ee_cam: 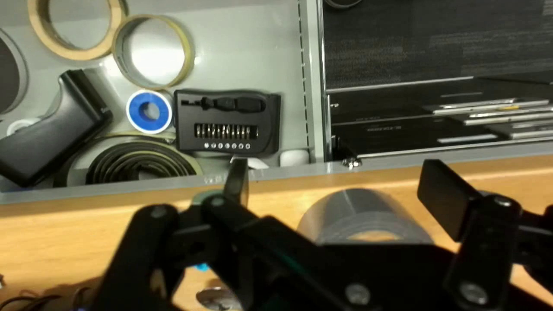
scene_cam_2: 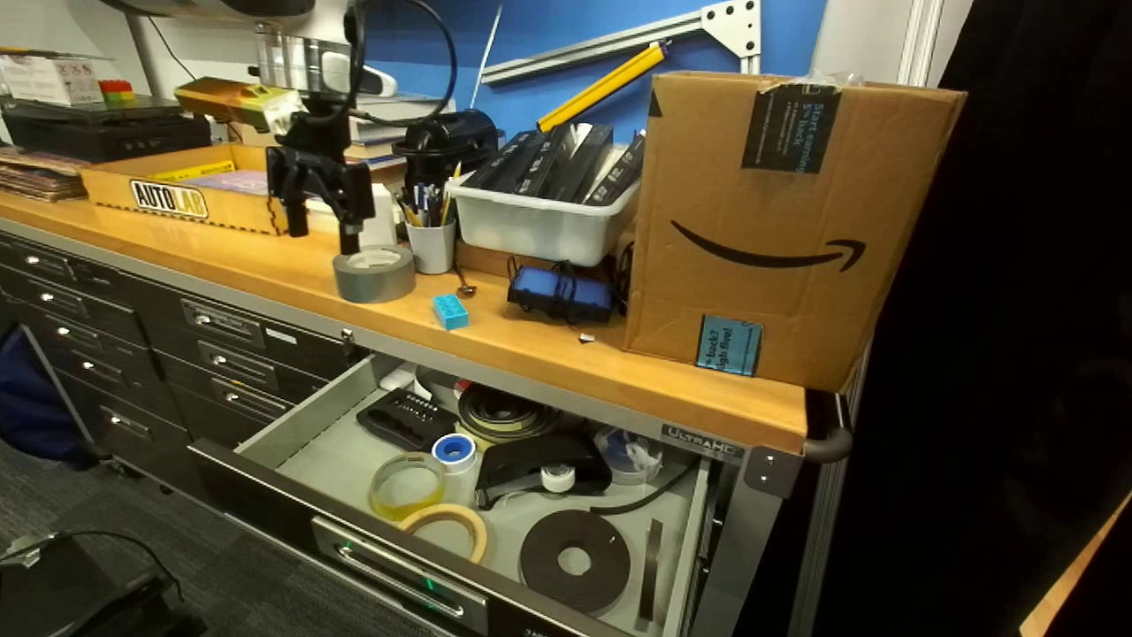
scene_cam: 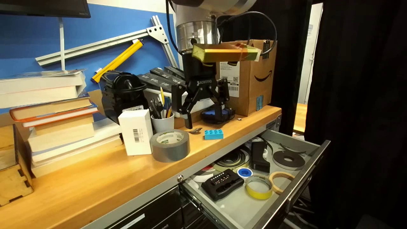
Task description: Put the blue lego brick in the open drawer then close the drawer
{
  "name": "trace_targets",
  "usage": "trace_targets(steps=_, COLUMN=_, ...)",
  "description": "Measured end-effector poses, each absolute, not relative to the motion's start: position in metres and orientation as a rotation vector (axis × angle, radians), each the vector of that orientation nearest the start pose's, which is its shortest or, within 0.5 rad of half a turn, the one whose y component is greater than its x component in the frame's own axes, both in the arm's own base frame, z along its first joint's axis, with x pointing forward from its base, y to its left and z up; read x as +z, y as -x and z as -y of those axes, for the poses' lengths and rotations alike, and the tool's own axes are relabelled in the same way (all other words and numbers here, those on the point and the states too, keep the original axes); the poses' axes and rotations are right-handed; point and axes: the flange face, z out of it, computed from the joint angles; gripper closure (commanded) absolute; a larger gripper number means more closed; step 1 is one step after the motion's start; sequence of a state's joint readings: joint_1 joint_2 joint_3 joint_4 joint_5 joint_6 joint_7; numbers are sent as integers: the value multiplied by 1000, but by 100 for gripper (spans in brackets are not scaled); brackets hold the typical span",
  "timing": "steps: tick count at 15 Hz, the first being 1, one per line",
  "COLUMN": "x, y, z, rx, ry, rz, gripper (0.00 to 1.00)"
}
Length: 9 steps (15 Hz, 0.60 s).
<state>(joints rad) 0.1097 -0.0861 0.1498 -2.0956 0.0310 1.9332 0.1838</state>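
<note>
The blue lego brick [scene_cam: 213, 134] lies on the wooden worktop, right of the grey tape roll; it also shows there in an exterior view [scene_cam_2: 451, 311]. In the wrist view only a sliver of the brick [ee_cam: 201, 267] shows behind the gripper's linkage. The open drawer [scene_cam: 235, 208] is pulled out below the worktop and holds several items; its floor shows in the wrist view [ee_cam: 246, 47]. My gripper [scene_cam: 204, 120] is open and empty, raised above the worktop near the tape roll. In the wrist view the fingers [ee_cam: 341, 185] are wide apart with the tape roll below and between them.
The grey tape roll [scene_cam: 170, 149], white box [scene_cam: 136, 132] and pen cup [scene_cam_2: 432, 246] stand close by. A spoon [scene_cam_2: 465, 288], dark-blue object [scene_cam_2: 562, 292] and cardboard box [scene_cam_2: 778, 230] are on the worktop. The drawer holds tape rolls, a bit set [ee_cam: 227, 122] and a black dispenser [ee_cam: 56, 129].
</note>
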Motion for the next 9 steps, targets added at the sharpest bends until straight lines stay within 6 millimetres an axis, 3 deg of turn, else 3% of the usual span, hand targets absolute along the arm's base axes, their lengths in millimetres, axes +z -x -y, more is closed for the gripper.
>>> trace_targets(steps=5, x=441, y=-545, z=-97, rx=76, ry=3101, rz=15, gripper=0)
trace_targets(steps=9, x=410, y=-567, z=-71, rx=90, ry=3079, rz=-72, gripper=0)
